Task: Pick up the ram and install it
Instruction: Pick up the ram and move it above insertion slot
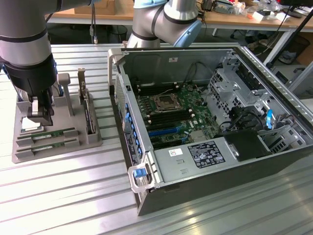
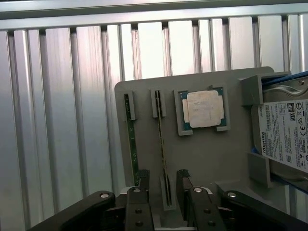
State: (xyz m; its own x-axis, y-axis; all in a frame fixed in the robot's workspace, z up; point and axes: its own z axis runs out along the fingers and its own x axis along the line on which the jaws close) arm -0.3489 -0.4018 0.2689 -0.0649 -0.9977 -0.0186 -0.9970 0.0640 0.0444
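Writing: the silver hard drive [image 2: 284, 134] at the edge of the holder carries a white label that reads "TOSHIBA". Its finer print cannot be made out, nor can the black sticker on the grey metal power supply box [image 1: 205, 156].
Ram and pincer: the ram [image 2: 162, 144] stands on edge in a slot of the grey plastic holder [image 2: 207, 159]. One end of it runs between the two black fingers [image 2: 143, 185] of the pincer [image 2: 162, 174].
Pincer: open, one finger on each side of the ram, a small gap on both sides, gripping nothing.
Ram's look: a long, narrow, thin green circuit-board stick, seen edge-on.
Neighbours: a second green stick [image 2: 131, 144] of the same kind stands in the next slot, and a square silver processor chip [image 2: 203, 109] lies on the ram's other side.
Setting: the holder rests on the ribbed aluminium bench [image 2: 57, 120]. An open dark-grey computer case [image 1: 171, 61] with a green motherboard [image 1: 176, 110] stands to the exterior view's right of it.
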